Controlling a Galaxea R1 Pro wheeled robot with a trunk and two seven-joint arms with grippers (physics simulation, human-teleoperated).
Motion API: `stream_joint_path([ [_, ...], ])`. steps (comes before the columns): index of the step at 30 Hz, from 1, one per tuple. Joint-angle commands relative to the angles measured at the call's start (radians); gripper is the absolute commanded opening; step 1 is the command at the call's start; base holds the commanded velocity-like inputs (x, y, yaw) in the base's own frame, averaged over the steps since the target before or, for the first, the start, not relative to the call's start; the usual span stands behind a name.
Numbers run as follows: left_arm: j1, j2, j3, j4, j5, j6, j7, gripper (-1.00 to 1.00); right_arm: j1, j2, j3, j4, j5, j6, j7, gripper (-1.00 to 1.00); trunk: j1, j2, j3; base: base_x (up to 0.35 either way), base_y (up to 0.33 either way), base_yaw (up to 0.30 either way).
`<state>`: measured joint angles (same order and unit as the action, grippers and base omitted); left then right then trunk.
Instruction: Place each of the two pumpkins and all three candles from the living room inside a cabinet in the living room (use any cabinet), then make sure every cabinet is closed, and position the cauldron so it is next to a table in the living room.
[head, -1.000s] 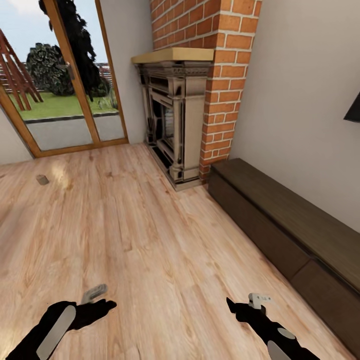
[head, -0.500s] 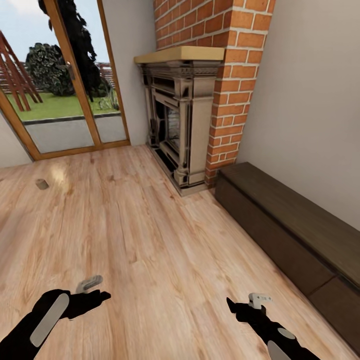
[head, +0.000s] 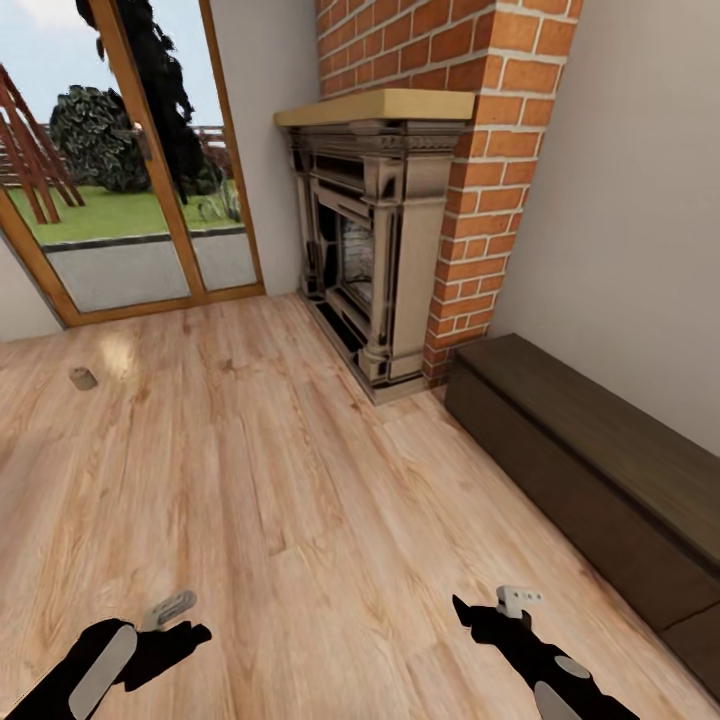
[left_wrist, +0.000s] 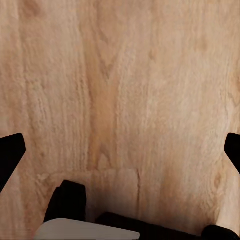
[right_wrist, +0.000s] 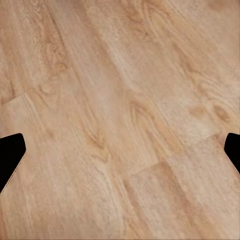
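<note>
**Two empty grippers over bare floor, cabinet ahead on your right**

Two black arms reach in at the near edge of the head view: your left gripper (head: 178, 622) and your right gripper (head: 490, 608), both hanging above the pale wood-plank floor (head: 300, 500). Each wrist view shows dark fingertips wide apart at the frame edges with only planks between them, so both tools are spread and carry nothing.

Further out on your right, the long low dark-brown wooden cabinet (head: 590, 470) runs along the plain grey wall (head: 620, 220); its fronts look shut. Expect those handle-less fronts to be stiff and smooth, so you will likely need to hook an upper edge or a seam rather than pinch a flat face.

Well off to your left lies a small grey-beige stubby object (head: 83, 378) on the planks; it may be a candle, but it is too small to tell. If so, it should be light and rigid, best pinched across its sides.

Beyond the cabinet stands the ornate beige fireplace (head: 365, 260) under a pale wooden mantel, set in a red brick chimney (head: 480, 150). Farthest left, a wood-framed glass door (head: 130, 200) opens onto a garden.
</note>
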<state>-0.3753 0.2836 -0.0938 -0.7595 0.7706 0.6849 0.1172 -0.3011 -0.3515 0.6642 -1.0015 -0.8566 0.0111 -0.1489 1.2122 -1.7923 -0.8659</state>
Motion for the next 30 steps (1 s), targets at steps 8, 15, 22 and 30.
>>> stream_joint_path([
  [8, -0.001, -0.051, -0.022, 0.137, -0.018, -0.184, 0.012, 1.00, -0.001, 0.000, 0.004, -0.001, -0.006, 0.002, -0.009, 1.00, 0.000, 0.000, -0.001, 0.328, 0.015, 0.070],
  [15, -0.001, -0.093, -0.030, 0.149, -0.038, -0.232, 0.012, 1.00, -0.001, 0.000, 0.004, 0.003, -0.008, 0.001, -0.010, 1.00, 0.000, 0.000, -0.001, 0.333, 0.000, 0.023],
  [22, -0.001, -0.102, -0.027, 0.149, -0.061, -0.237, 0.012, 1.00, -0.001, 0.000, 0.004, 0.005, -0.009, 0.001, -0.009, 1.00, 0.000, 0.000, -0.001, 0.332, 0.013, 0.180],
  [30, -0.001, -0.103, -0.028, 0.177, -0.060, -0.272, 0.012, 1.00, -0.001, 0.000, 0.003, 0.007, -0.010, 0.001, -0.008, 1.00, 0.000, 0.000, -0.001, 0.275, 0.202, 0.022],
])
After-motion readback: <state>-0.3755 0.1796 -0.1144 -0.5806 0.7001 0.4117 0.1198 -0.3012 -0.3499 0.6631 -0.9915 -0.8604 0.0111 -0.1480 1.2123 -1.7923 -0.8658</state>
